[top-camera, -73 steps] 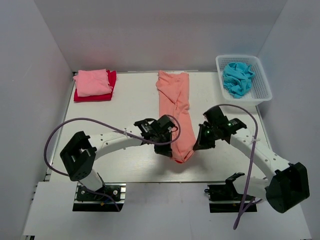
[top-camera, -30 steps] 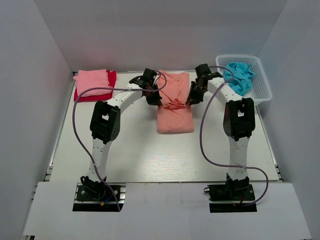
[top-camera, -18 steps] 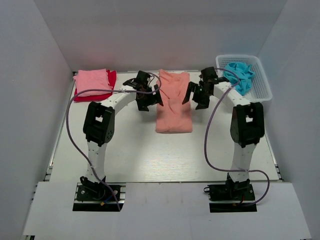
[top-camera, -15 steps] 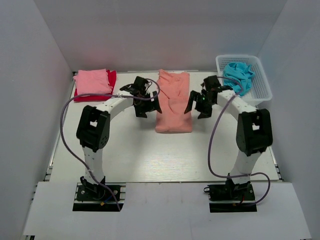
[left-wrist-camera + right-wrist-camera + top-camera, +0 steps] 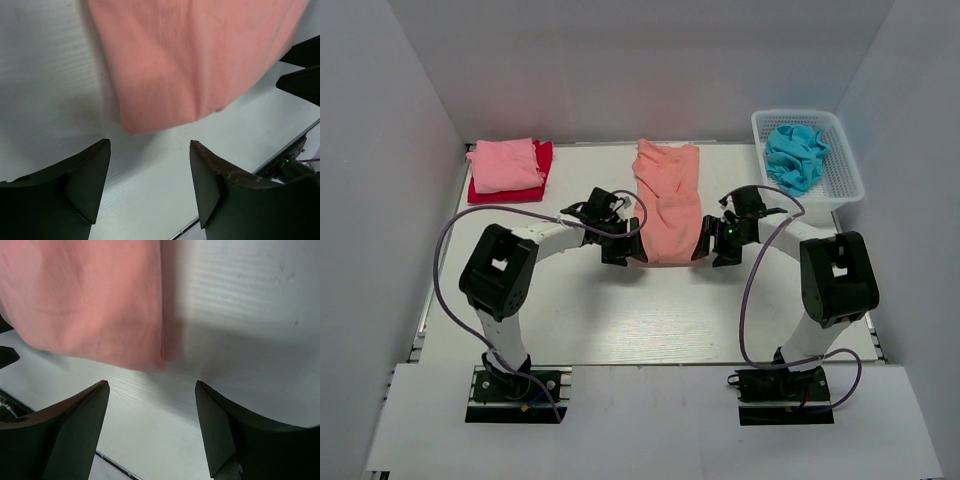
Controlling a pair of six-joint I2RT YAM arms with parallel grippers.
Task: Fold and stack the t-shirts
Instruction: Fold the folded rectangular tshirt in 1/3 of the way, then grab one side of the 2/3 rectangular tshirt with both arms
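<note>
The salmon-orange t-shirt lies folded lengthwise on the middle of the table, its near fold edge level with both grippers. My left gripper sits open just left of the shirt's near left corner, holding nothing. In the left wrist view that corner lies just ahead of the open gripper. My right gripper is open by the near right corner. The right wrist view shows the shirt ahead of the empty gripper. A folded light pink t-shirt rests on a red t-shirt at the back left.
A white lattice basket at the back right holds a crumpled turquoise-blue t-shirt. Grey walls close in the table on three sides. In the left wrist view the right gripper's dark fingers show beyond the shirt.
Both grippers carried the shirt's near end to about the middle of the shirt, let go and opened. They then drew back along its sides to the new near fold edge.
</note>
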